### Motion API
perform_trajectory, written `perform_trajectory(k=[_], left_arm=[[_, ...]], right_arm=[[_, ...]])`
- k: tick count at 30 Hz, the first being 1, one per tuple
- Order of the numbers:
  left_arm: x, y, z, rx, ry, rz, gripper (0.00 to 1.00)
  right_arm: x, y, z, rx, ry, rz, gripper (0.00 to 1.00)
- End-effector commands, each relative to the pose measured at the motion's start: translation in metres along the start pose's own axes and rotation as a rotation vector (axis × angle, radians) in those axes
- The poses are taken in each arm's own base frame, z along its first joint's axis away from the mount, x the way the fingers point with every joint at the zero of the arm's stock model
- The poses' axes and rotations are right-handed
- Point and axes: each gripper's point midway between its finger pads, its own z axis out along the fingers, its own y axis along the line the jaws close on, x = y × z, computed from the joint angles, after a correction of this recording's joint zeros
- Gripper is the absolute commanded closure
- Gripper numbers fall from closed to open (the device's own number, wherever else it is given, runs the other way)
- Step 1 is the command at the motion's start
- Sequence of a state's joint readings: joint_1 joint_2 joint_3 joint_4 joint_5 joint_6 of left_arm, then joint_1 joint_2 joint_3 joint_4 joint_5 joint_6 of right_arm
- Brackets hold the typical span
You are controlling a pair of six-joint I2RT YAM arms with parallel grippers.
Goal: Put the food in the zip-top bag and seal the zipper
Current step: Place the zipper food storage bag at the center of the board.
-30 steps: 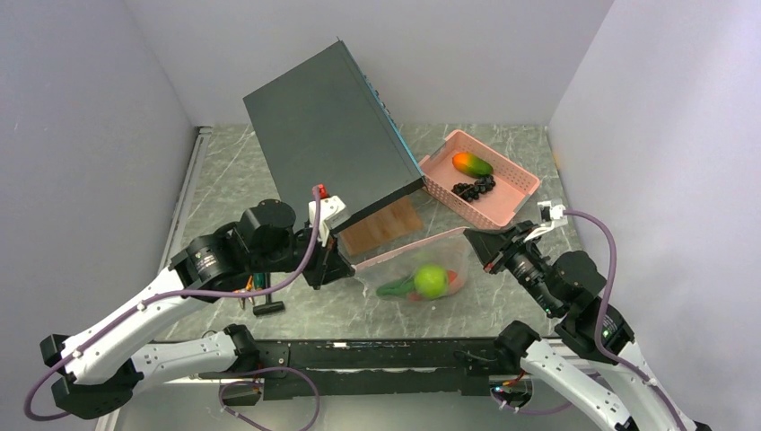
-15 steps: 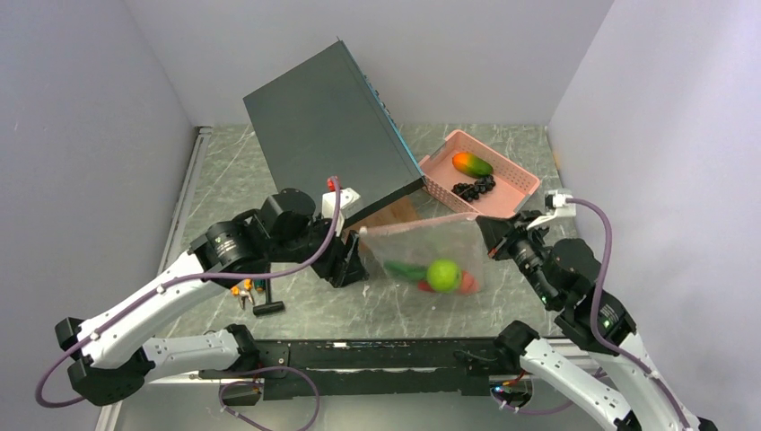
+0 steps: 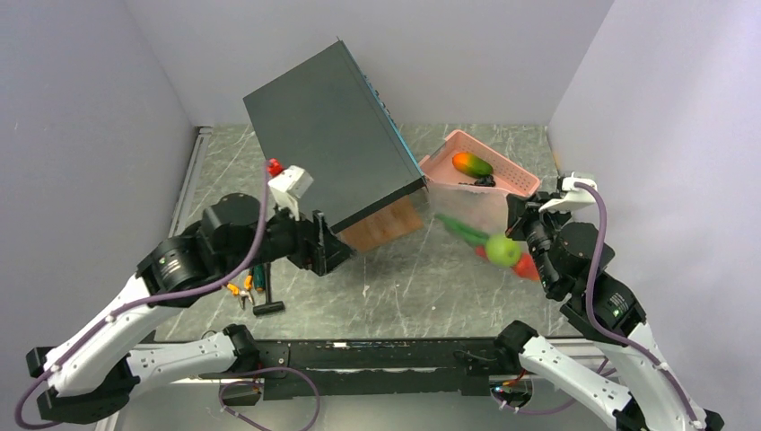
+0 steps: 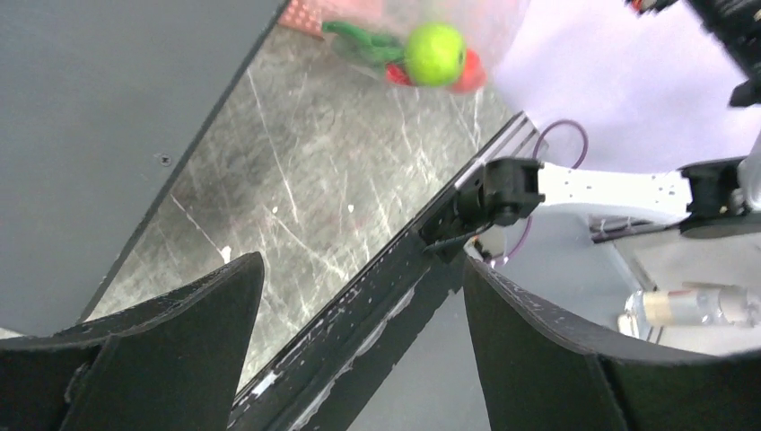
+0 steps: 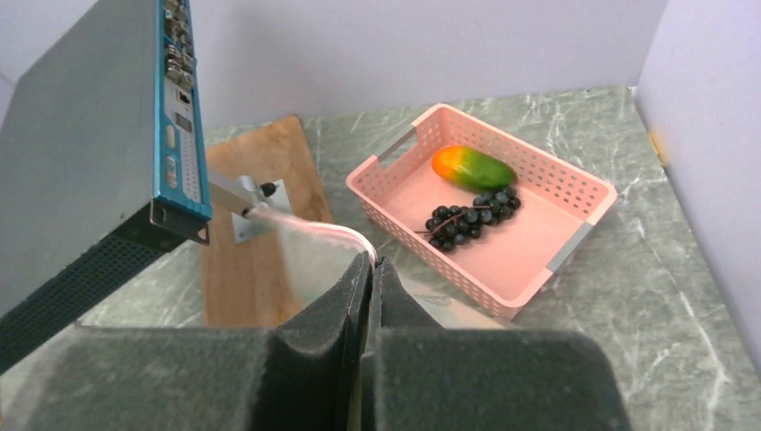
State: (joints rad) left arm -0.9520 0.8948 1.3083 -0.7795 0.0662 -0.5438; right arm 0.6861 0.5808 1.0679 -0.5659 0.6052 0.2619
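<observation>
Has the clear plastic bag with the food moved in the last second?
Yes. The floppy clear plastic bag swung right, up to the near edge of the rigid pink perforated basket.

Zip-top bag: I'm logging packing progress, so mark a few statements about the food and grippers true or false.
The mango lies in the pink basket. True.
The black grapes are inside the zip-top bag. False: they lie in the basket, beside the mango.
The left gripper clamps the bag. False: it is open, holding nothing.
The right gripper is shut on the bag's zipper edge. True.
The lime-green fruit is in the basket. False: it is in the bag.
</observation>
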Motion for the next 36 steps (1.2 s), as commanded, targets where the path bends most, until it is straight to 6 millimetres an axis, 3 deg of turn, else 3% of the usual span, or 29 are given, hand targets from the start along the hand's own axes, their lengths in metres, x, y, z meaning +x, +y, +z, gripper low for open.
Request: perform_trajectory(k=[1,8,15,23,25,28,33,36], left_arm=[[-0.027,0.002,-0.015,-0.029,-0.168,-0.116,0.14],[-0.025,0.021,-0.032,-0.091,-0.264,-0.248,0.13],[-0.023,0.025,-0.047,-0.106,-0.282,-0.306,0.13],[-0.021,0.035,-0.06,-0.141,-0.321,-0.338,0.12],[-0.02,0.036,-0.062,-0.139,-0.329,-0.348,0.11],[-0.02,0.041,-0.066,-0.158,-0.347,-0.376,0.11],[-0.025,0.045,-0.077,-0.169,-0.401,-0.396,0.12],[-0.037,0.044,-0.091,-0.172,-0.449,-0.385,0.11]], right_arm=[[-0.006,-0.002,-0.004,-0.016,-0.021,-0.047,1.0],[0.075,0.047,-0.004,-0.262,0.225,0.045,1.0],[0.137,0.096,-0.024,-0.538,0.432,0.142,1.0],[0.205,0.12,-0.061,-0.716,0.695,0.303,1.0],[0.214,0.119,-0.068,-0.73,0.729,0.334,0.98],[0.215,0.117,-0.074,-0.731,0.735,0.349,0.8],[0.191,0.113,-0.075,-0.717,0.678,0.319,0.47],[0.172,0.108,-0.073,-0.696,0.633,0.256,0.38]])
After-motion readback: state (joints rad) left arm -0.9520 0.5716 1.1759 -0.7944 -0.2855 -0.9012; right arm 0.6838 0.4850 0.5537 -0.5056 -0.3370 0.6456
